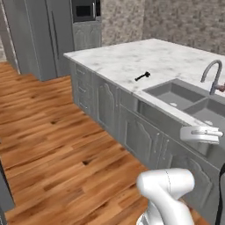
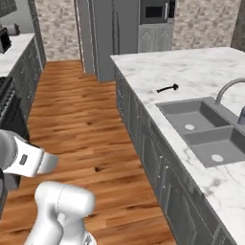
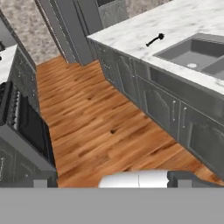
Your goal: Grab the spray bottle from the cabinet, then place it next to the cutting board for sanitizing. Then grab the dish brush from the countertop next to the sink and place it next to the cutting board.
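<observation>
The dish brush (image 1: 143, 77) (image 2: 168, 88) (image 3: 155, 40) is small and black and lies flat on the white marble countertop (image 1: 127, 57) (image 2: 191, 67) (image 3: 131, 33), just left of the grey double-basin sink (image 1: 176, 94) (image 2: 191, 119) (image 3: 192, 52). In the hand view my gripper (image 3: 114, 180) is open, with its dark fingertips (image 3: 189, 178) wide apart and nothing between them. It hangs over the wooden floor, well short of the brush. The spray bottle, the cabinet and the cutting board are out of view.
A curved steel faucet (image 1: 212, 74) (image 2: 227, 93) rises behind the sink. Grey base cabinets (image 1: 132, 127) (image 3: 166, 105) front the island. A dark stove (image 3: 22, 127) stands across the wooden floor (image 1: 48, 136). Tall grey units with a wall oven (image 2: 153, 14) close the far end.
</observation>
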Controlling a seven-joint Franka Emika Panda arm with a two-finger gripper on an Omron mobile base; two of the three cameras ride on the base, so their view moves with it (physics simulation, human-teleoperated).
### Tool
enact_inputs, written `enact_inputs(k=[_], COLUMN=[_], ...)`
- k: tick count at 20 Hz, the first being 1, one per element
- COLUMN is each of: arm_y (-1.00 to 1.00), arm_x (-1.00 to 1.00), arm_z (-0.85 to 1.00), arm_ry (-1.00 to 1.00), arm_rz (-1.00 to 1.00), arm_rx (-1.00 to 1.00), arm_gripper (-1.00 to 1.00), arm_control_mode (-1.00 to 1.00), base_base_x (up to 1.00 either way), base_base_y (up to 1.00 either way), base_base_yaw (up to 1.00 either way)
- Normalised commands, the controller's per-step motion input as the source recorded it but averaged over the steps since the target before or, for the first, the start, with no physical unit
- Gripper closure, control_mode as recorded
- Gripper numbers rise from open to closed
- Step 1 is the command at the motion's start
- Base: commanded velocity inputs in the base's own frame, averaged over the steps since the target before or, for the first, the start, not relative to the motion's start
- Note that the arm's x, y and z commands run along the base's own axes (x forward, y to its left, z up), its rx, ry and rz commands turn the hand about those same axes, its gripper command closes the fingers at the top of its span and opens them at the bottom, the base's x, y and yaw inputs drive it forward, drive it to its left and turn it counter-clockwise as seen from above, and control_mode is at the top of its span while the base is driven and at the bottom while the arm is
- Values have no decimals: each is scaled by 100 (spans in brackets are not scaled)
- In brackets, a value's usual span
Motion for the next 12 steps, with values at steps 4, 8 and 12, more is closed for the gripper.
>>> enact_inputs(k=[4,8,12], arm_y=[0,0,0], arm_x=[0,0,0], arm_z=[0,0,0], arm_ry=[0,0,0], arm_rz=[0,0,0], arm_rx=[0,0,0], arm_gripper=[-100,-100,-100], arm_control_mode=[100,100,100], base_base_x=[96,100,99], base_base_y=[-27,-26,0], base_base_yaw=[-14,-4,-15])
